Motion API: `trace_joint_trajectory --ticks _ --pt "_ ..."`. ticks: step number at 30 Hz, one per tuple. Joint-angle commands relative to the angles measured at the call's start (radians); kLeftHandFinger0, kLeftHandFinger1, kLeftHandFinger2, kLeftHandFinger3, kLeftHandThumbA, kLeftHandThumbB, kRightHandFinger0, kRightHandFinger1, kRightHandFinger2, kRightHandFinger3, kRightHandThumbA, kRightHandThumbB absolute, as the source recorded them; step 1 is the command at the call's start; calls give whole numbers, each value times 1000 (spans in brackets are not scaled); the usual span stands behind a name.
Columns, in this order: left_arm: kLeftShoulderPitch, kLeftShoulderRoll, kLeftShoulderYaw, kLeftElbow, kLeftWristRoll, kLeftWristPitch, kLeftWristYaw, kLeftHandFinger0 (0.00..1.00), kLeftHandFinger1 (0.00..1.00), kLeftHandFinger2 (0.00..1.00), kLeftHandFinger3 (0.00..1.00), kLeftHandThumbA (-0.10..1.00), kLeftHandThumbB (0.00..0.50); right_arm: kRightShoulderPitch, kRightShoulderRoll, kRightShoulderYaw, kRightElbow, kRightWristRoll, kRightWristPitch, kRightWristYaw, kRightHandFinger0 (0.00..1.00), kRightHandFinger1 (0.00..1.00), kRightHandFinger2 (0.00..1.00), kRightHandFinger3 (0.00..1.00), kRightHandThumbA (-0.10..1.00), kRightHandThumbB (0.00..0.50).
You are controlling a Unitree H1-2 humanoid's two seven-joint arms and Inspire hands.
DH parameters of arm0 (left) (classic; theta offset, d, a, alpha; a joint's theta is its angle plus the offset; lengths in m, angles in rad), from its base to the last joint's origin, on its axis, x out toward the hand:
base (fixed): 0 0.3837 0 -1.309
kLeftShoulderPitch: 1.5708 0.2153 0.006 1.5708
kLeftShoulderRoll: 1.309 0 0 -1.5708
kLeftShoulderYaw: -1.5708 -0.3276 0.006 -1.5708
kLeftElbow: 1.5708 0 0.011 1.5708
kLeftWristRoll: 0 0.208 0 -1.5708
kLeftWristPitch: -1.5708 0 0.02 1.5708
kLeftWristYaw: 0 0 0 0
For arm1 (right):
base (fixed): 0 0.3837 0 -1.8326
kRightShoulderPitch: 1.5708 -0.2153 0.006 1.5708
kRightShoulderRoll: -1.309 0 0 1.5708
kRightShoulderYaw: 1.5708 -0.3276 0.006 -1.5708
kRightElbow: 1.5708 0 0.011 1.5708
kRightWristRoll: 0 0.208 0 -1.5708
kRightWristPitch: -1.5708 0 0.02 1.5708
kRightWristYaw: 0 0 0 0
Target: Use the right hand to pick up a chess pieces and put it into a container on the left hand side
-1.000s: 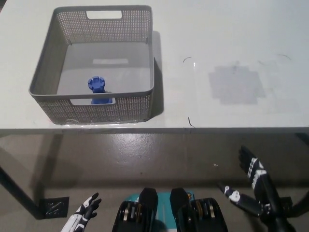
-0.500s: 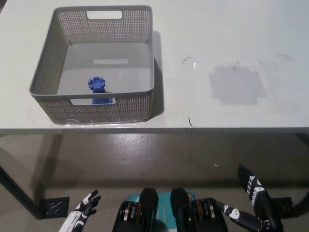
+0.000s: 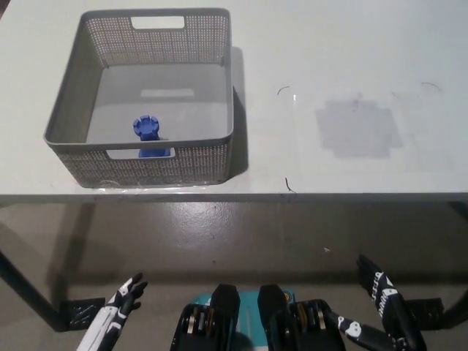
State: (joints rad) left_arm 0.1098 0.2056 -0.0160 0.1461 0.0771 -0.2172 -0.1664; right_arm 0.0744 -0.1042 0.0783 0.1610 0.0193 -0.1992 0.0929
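White table carries grey basket with blue chess piece inside; right hand and left hand low, fingers spread, empty

A blue chess piece shaped like a little castle stands up inside the grey basket. It is at the basket's near wall, close to the handle hole there. The basket has tiny holes all over its walls and sits on the left side of the white table.
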Motion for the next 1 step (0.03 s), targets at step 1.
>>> trace_joint_trajectory --ticks 1 --pt "-4 4 9 -20 -2 -23 21 1000 1000 1000 1000 1000 322 -20 3 -12 -23 7 -36 3 1000 1000 1000 1000 899 112"
